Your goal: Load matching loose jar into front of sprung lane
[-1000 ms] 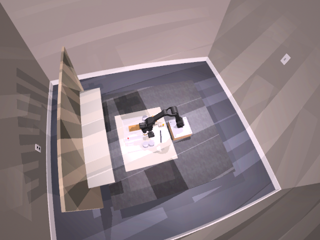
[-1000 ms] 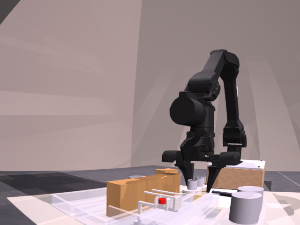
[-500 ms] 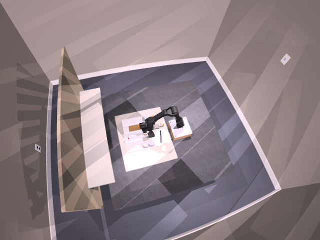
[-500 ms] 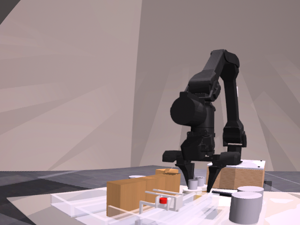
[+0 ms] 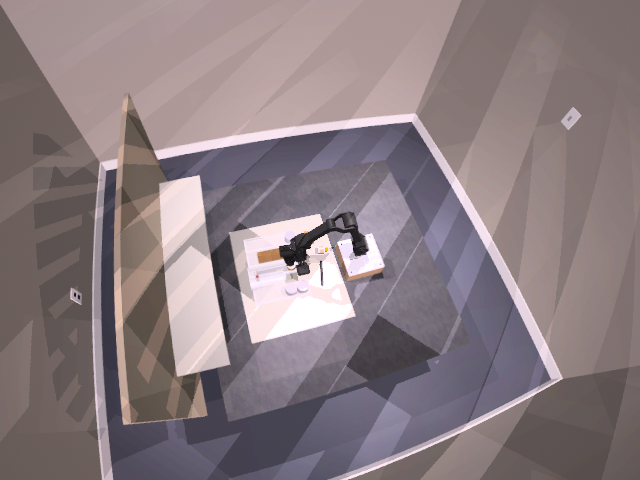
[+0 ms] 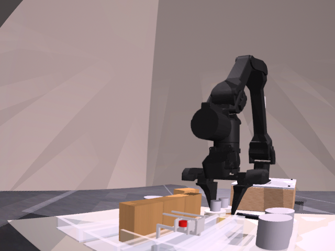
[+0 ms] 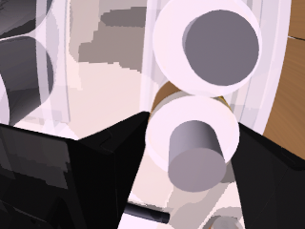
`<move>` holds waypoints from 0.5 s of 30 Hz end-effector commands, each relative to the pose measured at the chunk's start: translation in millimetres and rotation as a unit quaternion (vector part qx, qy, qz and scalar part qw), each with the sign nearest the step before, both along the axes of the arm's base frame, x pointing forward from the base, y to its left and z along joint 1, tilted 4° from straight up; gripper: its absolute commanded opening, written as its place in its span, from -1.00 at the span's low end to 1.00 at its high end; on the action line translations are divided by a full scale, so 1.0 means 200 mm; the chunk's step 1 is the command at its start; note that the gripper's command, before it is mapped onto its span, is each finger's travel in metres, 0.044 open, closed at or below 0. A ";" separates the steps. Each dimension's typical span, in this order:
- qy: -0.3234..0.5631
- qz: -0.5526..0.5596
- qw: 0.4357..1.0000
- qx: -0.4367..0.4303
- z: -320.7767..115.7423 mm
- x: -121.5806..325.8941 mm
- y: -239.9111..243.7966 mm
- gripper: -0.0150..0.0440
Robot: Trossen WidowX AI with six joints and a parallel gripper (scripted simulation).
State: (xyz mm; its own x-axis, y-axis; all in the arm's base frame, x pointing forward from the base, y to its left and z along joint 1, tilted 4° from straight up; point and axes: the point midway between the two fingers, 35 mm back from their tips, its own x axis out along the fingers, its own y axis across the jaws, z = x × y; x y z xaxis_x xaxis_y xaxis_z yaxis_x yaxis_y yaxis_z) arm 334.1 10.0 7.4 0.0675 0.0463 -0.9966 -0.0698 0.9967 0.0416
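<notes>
My gripper is shut on a jar with a white lid, a grey knob and an amber body. The held jar looks upright at the front end of the clear sprung lane; its base is hidden, so whether it touches the floor cannot be told. The lane jar, with the same white lid and grey knob, stands just behind it. Their lids meet or nearly meet in the wrist view. The white pusher plate is behind the lane jar, near a red marker; contact there is unclear.
Orange-brown blocks stand in the neighbouring lane. Grey cylinders stand on the lane's other side. A black rod lies in front. Another small item with a grey top stands near the wrist view's lower edge.
</notes>
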 end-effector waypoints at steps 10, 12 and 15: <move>-0.004 -0.001 1.000 0.001 0.00 -0.01 0.00 -0.49; -0.004 -0.001 1.000 0.001 0.00 -0.01 0.00 -0.49; -0.004 -0.001 1.000 0.001 0.00 0.00 0.00 -0.22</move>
